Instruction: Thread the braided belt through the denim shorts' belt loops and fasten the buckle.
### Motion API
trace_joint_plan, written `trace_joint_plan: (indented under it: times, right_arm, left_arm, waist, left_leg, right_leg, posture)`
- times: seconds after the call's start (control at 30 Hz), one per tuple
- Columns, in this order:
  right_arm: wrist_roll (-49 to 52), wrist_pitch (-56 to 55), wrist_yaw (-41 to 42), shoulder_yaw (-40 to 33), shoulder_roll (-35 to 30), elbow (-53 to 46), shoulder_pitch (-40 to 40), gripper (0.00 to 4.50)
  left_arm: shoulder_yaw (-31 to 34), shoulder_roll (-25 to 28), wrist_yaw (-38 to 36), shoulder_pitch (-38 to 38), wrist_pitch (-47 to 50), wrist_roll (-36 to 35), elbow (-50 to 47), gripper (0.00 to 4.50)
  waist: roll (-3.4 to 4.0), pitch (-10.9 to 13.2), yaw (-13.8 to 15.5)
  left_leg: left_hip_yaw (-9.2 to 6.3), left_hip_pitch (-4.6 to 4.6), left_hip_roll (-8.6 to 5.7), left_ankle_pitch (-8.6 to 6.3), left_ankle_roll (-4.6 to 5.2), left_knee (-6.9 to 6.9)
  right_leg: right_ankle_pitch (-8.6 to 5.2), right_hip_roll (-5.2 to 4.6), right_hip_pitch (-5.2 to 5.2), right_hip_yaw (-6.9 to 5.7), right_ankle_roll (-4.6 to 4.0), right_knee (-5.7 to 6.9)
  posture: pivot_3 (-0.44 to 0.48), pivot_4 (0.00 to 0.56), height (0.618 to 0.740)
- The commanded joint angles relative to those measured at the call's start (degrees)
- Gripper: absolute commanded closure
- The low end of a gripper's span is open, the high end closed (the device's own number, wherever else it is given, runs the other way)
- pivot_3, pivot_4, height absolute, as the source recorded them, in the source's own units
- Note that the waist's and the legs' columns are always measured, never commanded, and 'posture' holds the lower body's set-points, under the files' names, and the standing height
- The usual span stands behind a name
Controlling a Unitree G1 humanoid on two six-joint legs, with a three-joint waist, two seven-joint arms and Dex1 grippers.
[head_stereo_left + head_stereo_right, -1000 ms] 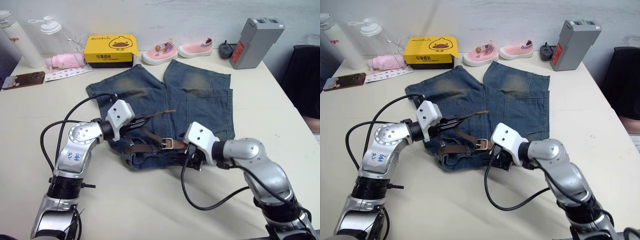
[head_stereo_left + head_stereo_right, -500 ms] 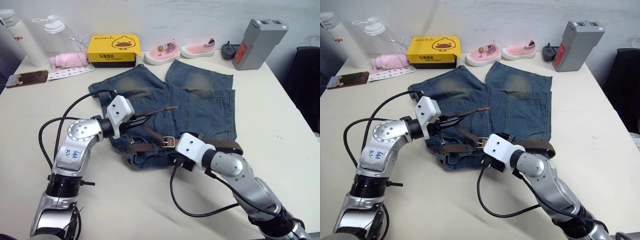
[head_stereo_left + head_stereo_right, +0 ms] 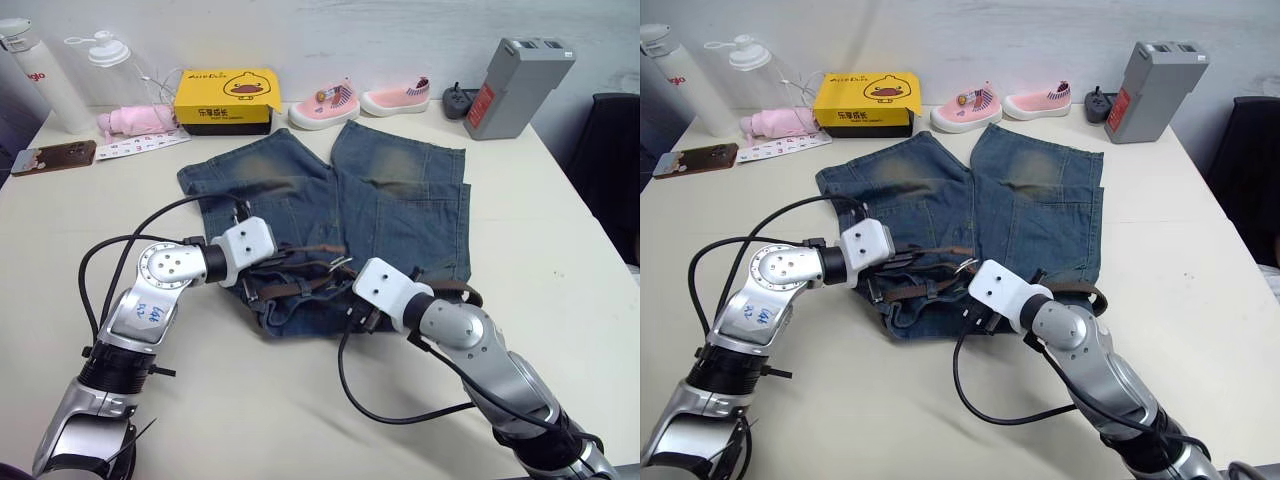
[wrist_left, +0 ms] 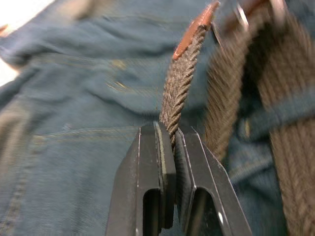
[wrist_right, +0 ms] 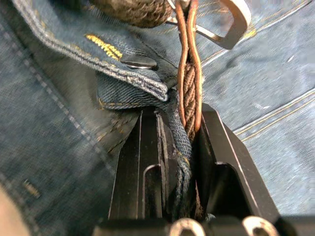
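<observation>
The denim shorts (image 3: 400, 200) lie flat on the table, waistband toward me. The braided belt (image 3: 300, 285) runs along the waistband, and its right part (image 3: 450, 292) shows past my right arm. My left gripper (image 4: 172, 135) is shut on the belt's free end, just behind its brown leather tip (image 4: 194, 27). My right gripper (image 5: 179, 115) is shut on the belt just behind the silver buckle (image 5: 231, 24), with a fold of the waistband's edge (image 5: 142, 83) pinched in too. A belt loop (image 4: 275, 113) crosses the belt beside the left gripper. The tip and the buckle (image 3: 343, 265) lie close together.
At the table's far edge stand a yellow box (image 3: 225, 100), two pink shoes (image 3: 325, 103), a grey block (image 3: 515, 85), bottles (image 3: 45, 85), a pink bundle (image 3: 135, 120) and a phone (image 3: 55, 155). A black chair (image 3: 610, 170) stands at the right.
My right gripper has shut on the belt and waistband near the buckle. My left gripper has lowered the belt's tip from above the shorts down toward the buckle.
</observation>
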Motion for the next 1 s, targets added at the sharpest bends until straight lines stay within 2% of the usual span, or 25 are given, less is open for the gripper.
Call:
trace_joint_plan:
  times: [0.03,0.5,1.0]
  right_arm:
    - [-1.2,-1.5,-1.1,-0.1,0.3,-1.0,-1.2,4.34]
    - [-2.1,-0.9,-0.1,1.3,-0.4,-0.6,-1.0,4.34]
    - [-1.9,0.6,0.0,1.4,-0.3,-0.4,-1.3,4.34]
  left_arm:
    - [-0.1,0.6,-0.9,-2.0,-2.0,1.1,0.5,4.5]
    - [0.4,1.3,-4.4,-4.4,-2.9,0.6,0.5,4.5]
    - [0.9,2.9,-6.8,-3.1,-0.9,-0.1,-2.0,4.5]
  waist:
    - [0.0,0.0,0.0]
    - [0.0,0.0,-0.1]
    - [0.0,0.0,-0.1]
  left_leg:
    - [0.0,0.0,0.0,0.0,0.0,0.0]
    - [0.02,0.01,0.0,0.01,0.01,0.06]
    - [0.02,0.0,0.0,0.01,0.01,0.08]
  right_leg:
    - [0.0,0.0,0.0,0.0,0.0,0.01]
    - [0.0,0.0,0.0,0.01,0.0,0.06]
    - [0.0,0.0,0.0,0.01,0.0,0.09]
  posture:
    - [0.0,0.15,0.658]
    - [0.0,0.15,0.658]
    - [0.0,0.15,0.658]
